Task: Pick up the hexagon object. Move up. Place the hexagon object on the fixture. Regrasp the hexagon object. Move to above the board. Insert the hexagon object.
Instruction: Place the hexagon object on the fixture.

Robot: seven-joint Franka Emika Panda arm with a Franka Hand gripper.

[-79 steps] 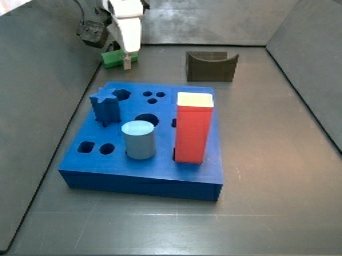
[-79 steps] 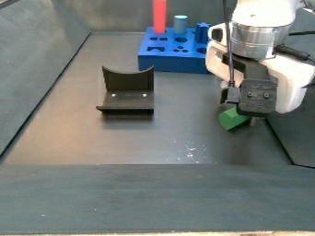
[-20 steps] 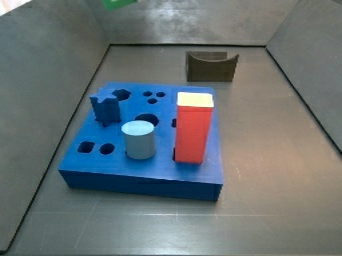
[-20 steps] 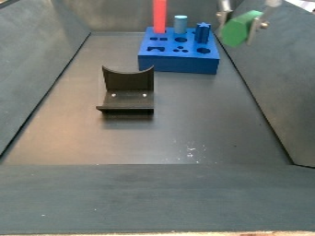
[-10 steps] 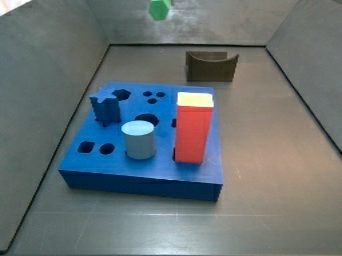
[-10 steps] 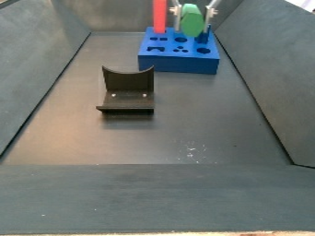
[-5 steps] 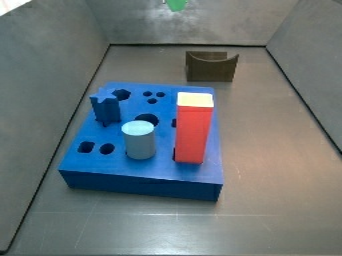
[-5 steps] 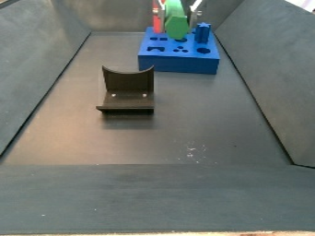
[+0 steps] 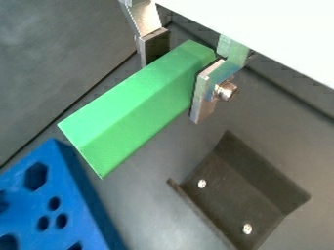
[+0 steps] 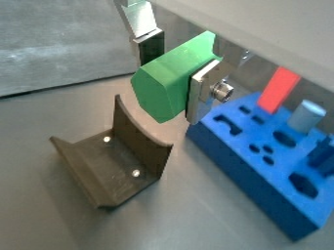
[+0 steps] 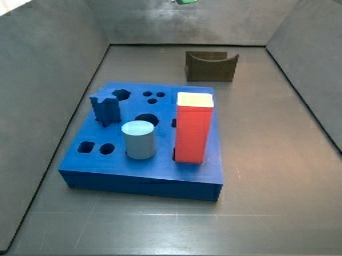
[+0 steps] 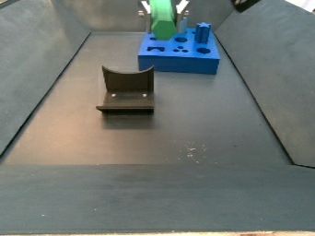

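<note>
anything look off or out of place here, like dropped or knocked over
Nothing stands out. The gripper holds the hexagon object in the air above the fixture, which sits upright and empty on the floor. The red block and pale blue cylinder stand upright in the board.

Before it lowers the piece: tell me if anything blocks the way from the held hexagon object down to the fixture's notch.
Nothing visible does. The gripper holds the hexagon object in the air; in both wrist views the fixture sits below with its notch bare. The board, with its red block, lies off to the side.
</note>
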